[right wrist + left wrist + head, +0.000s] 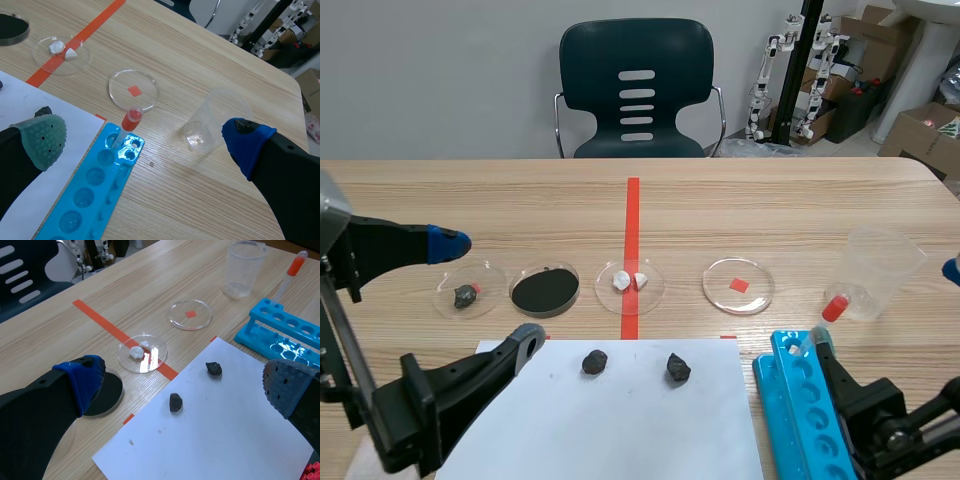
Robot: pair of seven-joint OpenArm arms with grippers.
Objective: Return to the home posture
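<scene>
My left gripper [488, 292] hangs open well above the table's left, one blue pad above a dish, the other at the corner of the white paper [620, 420]. In the left wrist view, the left gripper [185, 390] holds nothing, and two black lumps [175, 402] [213, 368] lie on the paper ahead of it. My right gripper [886, 305] is open at the lower right, over the blue tube rack [800, 410]. In the right wrist view, the right gripper [145, 140] is empty, with a red-capped tube [127, 125] standing in the rack [95, 185] between the spread fingers.
A row of petri dishes crosses mid-table: one with a dark lump [468, 290], one filled black [545, 289], one with white pieces [629, 284], one with a red square [738, 285]. A clear plastic cup [880, 270] stands at right. A dark chair [636, 90] is behind the table.
</scene>
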